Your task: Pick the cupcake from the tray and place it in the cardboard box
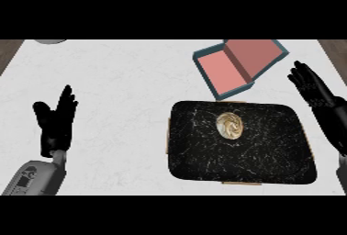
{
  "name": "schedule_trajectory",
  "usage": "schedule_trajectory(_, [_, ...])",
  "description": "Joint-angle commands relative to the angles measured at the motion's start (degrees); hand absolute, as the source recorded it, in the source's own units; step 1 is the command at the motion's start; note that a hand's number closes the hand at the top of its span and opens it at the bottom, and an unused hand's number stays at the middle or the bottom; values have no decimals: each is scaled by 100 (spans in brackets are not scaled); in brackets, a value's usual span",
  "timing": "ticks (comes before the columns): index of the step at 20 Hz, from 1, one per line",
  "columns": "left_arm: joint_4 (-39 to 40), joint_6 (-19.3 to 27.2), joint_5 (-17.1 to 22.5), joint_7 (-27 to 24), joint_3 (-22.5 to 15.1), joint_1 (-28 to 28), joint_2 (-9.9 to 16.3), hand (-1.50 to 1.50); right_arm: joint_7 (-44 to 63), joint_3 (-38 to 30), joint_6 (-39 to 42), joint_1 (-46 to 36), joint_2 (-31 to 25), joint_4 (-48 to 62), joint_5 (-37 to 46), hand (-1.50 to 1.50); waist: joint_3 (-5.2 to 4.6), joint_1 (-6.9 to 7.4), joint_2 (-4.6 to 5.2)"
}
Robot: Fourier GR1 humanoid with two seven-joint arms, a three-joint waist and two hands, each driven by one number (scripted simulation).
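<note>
A cupcake [230,125] with pale swirled frosting sits near the middle of a black marbled tray [271,156] at the lower right of the counter. Just behind the tray lies an open box [227,73] with blue-grey walls, a pink inside and its lid [254,55] folded back. My right hand [313,89] is open at the right edge, fingers straight, beside the box and above the tray's far right corner, touching nothing. My left hand [56,120] rests open at the left, fingers up, far from the tray.
The white marble counter [122,73] runs to dark wooden edges at both upper corners. A grey round object [51,41] peeks in at the top left.
</note>
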Motion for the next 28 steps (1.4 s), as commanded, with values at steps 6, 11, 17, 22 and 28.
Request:
schedule_trajectory(6, [-1054,-665,402,-379,77,-335,-99,0,308,-1545,518,-1111,-9,2409,-1682,150,139,397,99])
schedule_trajectory(11, [-1347,-906,680,-106,117,5,-109,0,-1505,-811,261,-1292,-137,4054,543,-150,135,366,90])
schedule_trajectory(17, [-1343,-925,575,-230,131,225,-175,0,-2407,-466,1249,-2086,-834,4578,1139,-150,125,275,69])
schedule_trajectory(22, [-1580,-912,567,-110,77,255,-152,0,-1615,396,2416,-2613,-1728,4038,1801,-150,107,303,36])
schedule_trajectory(28, [-1423,-901,477,-426,214,456,-319,0,-969,636,3747,-2906,-1929,3667,1743,-150,110,115,15])
